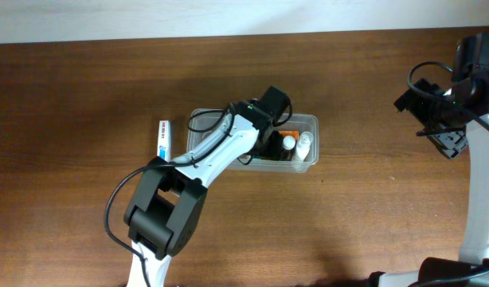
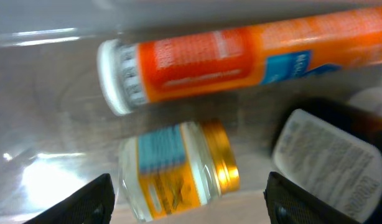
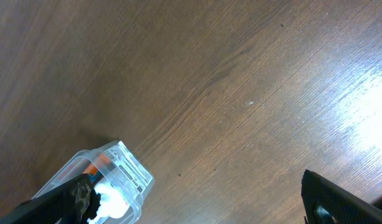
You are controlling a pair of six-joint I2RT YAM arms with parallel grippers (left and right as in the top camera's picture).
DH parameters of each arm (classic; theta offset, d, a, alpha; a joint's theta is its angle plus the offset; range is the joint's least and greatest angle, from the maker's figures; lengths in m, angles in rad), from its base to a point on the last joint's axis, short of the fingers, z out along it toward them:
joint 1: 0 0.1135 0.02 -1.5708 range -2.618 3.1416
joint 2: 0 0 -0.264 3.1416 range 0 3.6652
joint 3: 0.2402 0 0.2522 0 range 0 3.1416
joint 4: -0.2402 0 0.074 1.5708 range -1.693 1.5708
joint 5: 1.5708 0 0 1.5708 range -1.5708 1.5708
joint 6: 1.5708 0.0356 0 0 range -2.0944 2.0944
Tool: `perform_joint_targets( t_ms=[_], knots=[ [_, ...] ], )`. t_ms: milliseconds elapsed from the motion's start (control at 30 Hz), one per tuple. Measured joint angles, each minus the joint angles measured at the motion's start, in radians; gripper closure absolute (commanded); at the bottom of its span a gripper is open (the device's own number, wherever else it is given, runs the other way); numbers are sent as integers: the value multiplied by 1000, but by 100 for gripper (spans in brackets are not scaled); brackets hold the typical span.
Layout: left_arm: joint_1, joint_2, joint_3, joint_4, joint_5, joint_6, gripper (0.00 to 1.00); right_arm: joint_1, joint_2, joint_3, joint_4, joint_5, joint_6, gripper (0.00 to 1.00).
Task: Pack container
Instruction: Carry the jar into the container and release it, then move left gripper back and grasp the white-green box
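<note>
The clear plastic container sits mid-table, and its corner shows in the right wrist view. My left gripper is open inside it, fingers on either side of a small glass jar with a gold lid and yellow-blue label, not closed on it. An orange tube with a white cap lies behind the jar. A dark bottle with a white printed label lies to the right. My right gripper is open and empty above bare table, far right in the overhead view.
A blue and white box lies on the table just left of the container. A white bottle and a dark, white-capped bottle show at the container's right end. The wooden table runs to a pale wall at the back.
</note>
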Motion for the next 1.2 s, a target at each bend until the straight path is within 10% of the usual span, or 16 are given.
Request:
perform_joint_targets(
  t_ms=[267,767,1200],
  knots=[
    [84,-41,68,-156,1,0,1,0,0,0,0,0,0,1],
    [496,-298,68,-292,-97,169,1,0,0,0,0,0,-1,1],
    [539,-15,-6,-190,-79,309,26,0,0,0,0,0,0,2]
  ],
)
